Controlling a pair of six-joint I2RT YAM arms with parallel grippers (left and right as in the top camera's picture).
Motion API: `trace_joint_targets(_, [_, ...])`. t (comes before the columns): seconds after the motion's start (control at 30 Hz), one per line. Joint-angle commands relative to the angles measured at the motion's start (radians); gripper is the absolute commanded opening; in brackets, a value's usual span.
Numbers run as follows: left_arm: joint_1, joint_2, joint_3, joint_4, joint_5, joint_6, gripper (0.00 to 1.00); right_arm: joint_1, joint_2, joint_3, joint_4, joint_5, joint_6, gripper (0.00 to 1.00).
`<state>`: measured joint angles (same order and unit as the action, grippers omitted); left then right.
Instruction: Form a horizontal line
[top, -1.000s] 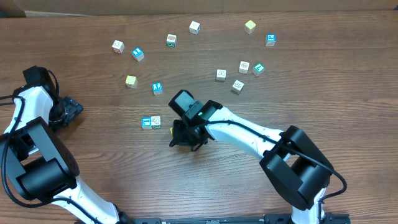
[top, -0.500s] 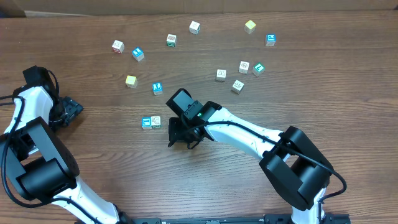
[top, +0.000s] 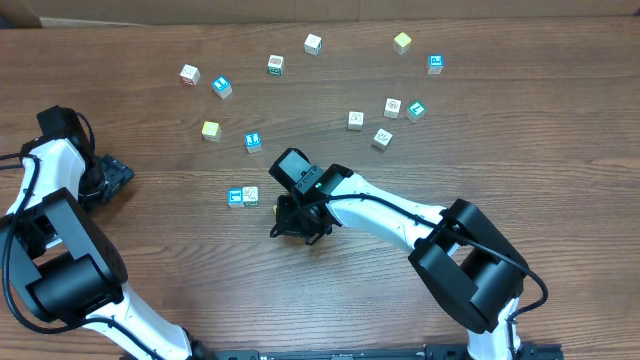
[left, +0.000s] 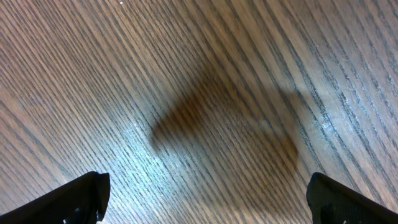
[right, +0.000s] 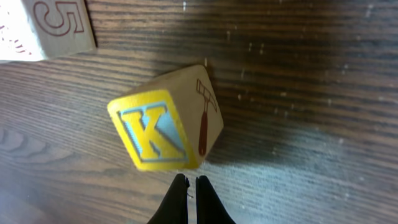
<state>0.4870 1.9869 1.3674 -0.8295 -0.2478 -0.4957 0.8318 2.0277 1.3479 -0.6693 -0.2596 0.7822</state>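
The right pincer (right: 191, 182), tips pressed together, points at a yellow K cube (right: 165, 127) just ahead of it. Farther ahead, to its left, the white cube (right: 43, 28) and blue cube (top: 235, 197) sit side by side. The left pincer (left: 205, 190) hangs spread over the bench (left: 224, 74).

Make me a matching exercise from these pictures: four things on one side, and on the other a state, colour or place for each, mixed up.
Things:
1. left pincer
2. right pincer
3. K block
4. 5 block

Descriptions:
a. face with a yellow border
b. jaws wide open
c. top left corner of the right wrist view
d. jaws shut, holding nothing

Pairs: 1-b, 2-d, 3-a, 4-c
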Motion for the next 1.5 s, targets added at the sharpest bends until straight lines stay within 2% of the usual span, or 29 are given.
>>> trace_joint_targets(0.0, [0.008, 0.003, -0.005, 0.001, -0.010, 0.001, 1.00, -0.003, 0.005, -0.005, 0.024, -0.006, 0.007, 0.04])
trace_joint_targets(0.8, [0.008, 0.003, -0.005, 0.001, -0.010, 0.001, 1.00, -0.003, 0.005, -0.005, 0.227, 0.140, 0.006, 0.04])
trace_joint_targets(1.03, [0.008, 0.003, -0.005, 0.001, -0.010, 0.001, 0.99, -0.003, 0.003, -0.005, 0.231, 0.094, -0.003, 0.04])
trace_joint_targets(1.2, [0.008, 0.003, -0.005, 0.001, -0.010, 0.001, 1.00, -0.003, -0.059, -0.004, 0.227, 0.062, -0.111, 0.04])
trace_joint_targets(1.37, [0.008, 0.003, -0.005, 0.001, -0.010, 0.001, 1.00, -0.003, -0.115, -0.004, 0.175, 0.283, -0.135, 0.04])
trace_joint_targets(1.47, [0.008, 0.003, -0.005, 0.001, -0.010, 0.001, 0.99, -0.008, -0.113, -0.005, 0.158, 0.421, -0.096, 0.04])
